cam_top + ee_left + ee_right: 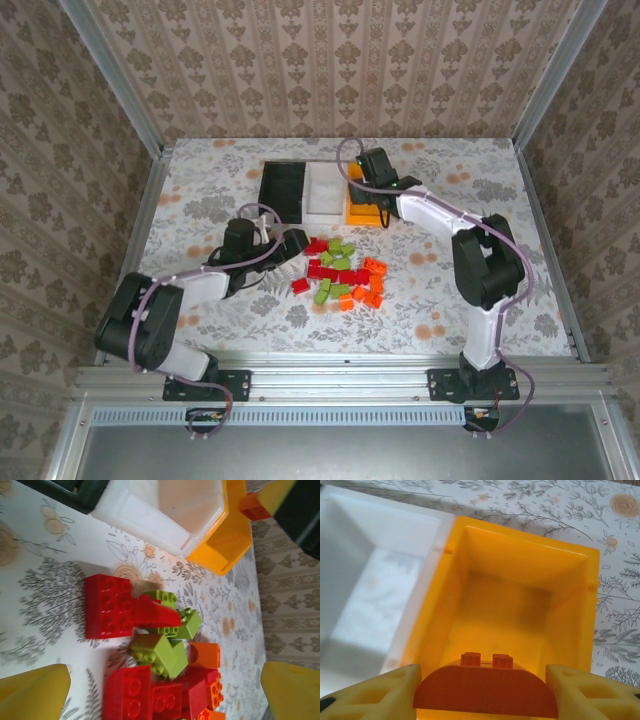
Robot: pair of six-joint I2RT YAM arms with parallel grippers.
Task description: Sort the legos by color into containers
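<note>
Orange arched brick (pixel 485 695), two studs up, clamped between the fingers of the right gripper (pixel 482 680). Orange-yellow bin (pixel 570 605) sits directly below and ahead of that gripper; its floor shows plain orange plastic. White bin (pixel 375 580) joins it on the left of the fingers in the wrist view, inside plain white. Black bin (pixel 283 190) is one further along the row; its contents are too dark to tell.

Left gripper (pixel 296 243) has jaws spread wide, gripping nothing. Lego pile (pixel 340 270) lies on the table (pixel 450 300) just ahead of it, between the spread fingers. Large red brick (pixel 107 605) is at the pile's near edge, lime bricks (pixel 165 652) jumbled against it, and more red and orange pieces lie beyond.
</note>
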